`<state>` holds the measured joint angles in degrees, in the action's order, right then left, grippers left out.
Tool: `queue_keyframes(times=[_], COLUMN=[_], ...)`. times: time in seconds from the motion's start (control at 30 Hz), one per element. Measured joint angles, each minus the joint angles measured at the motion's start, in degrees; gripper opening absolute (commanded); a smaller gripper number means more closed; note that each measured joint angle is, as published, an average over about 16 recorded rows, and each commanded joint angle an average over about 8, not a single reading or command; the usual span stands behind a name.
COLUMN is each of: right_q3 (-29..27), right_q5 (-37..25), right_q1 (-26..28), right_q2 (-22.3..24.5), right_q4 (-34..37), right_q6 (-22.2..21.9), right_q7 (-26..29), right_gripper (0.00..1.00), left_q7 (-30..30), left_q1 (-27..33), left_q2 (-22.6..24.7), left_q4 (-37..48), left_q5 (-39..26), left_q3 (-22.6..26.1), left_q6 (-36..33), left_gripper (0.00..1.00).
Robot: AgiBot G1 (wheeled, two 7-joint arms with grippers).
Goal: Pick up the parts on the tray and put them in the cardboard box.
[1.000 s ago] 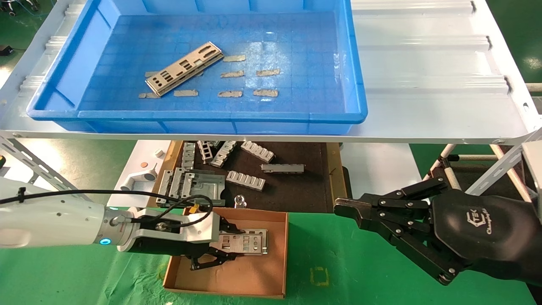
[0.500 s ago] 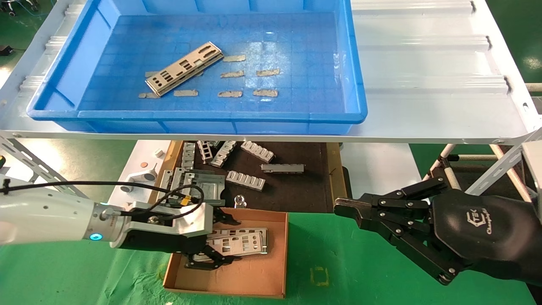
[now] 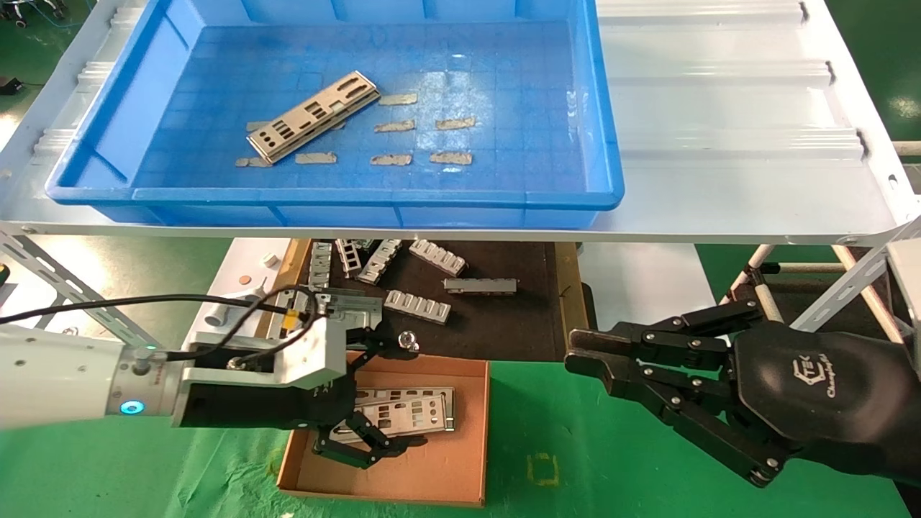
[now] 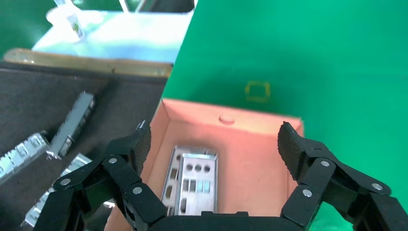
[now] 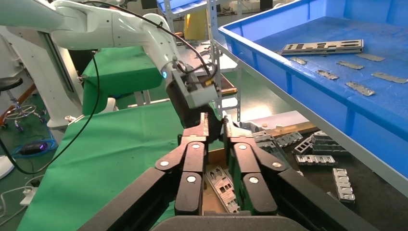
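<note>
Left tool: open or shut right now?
Open. The left tool hangs above the cardboard box, fingers spread wide, the part lying free below.

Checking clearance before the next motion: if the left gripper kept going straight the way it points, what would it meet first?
Likely the part lying flat in the cardboard box: the left gripper hangs open over it, angled down into the box. Depth is unclear, so the box floor beyond the part is also possible.

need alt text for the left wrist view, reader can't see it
The left gripper hangs open above a small shallow brown cardboard box, where a thin silver-grey punched metal plate lies flat, free of its fingers. The box sits on a green cloth, beside a dark mat holding ribbed grey metal blocks.
</note>
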<state>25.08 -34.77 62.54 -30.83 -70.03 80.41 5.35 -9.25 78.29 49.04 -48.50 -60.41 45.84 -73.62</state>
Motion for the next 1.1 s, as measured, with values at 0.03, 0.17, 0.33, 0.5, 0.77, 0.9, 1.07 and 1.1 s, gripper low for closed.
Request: queue_keyframes(times=[0.03,0.17,0.33,0.5,0.77,0.9,1.07,1.1], right_q3=[0.0,0.0,0.0,0.0,0.0,0.0,0.0,0.0], right_q5=[0.0,0.0,0.0,0.0,0.0,0.0,0.0,0.0], right_q1=[0.0,0.0,0.0,0.0,0.0,0.0,0.0,0.0], right_q2=[0.0,0.0,0.0,0.0,0.0,0.0,0.0,0.0], right_q4=[0.0,0.0,0.0,0.0,0.0,0.0,0.0,0.0], right_q6=[0.0,0.0,0.0,0.0,0.0,0.0,0.0,0.0], right_q7=[0.0,0.0,0.0,0.0,0.0,0.0,0.0,0.0], right_gripper=[1.0,1.0,1.0,1.0,1.0,1.0,1.0,1.0], left_q7=[0.46,2.25,4.5,6.75,10.35,12.15,14.4,14.85], left_q1=[-0.38,-1.88,-3.76,-5.64,-8.66,-10.16,-12.04,-12.42], left_q2=[-0.32,-1.58,-3.16,-4.73,-7.26,-8.52,-10.1,-10.41], left_q4=[-0.57,-2.82,-5.65,-8.46,-12.98,-15.24,-18.06,-18.62], left_q5=[0.42,2.09,4.18,6.26,9.6,11.27,13.36,13.77], left_q3=[-0.68,-3.36,-6.71,-10.06,-15.43,-18.12,-21.47,-22.14], left_q6=[-0.27,-1.36,-2.72,-4.07,-6.25,-7.33,-8.69,-8.96], left_gripper=[1.0,1.0,1.0,1.0,1.0,1.0,1.0,1.0])
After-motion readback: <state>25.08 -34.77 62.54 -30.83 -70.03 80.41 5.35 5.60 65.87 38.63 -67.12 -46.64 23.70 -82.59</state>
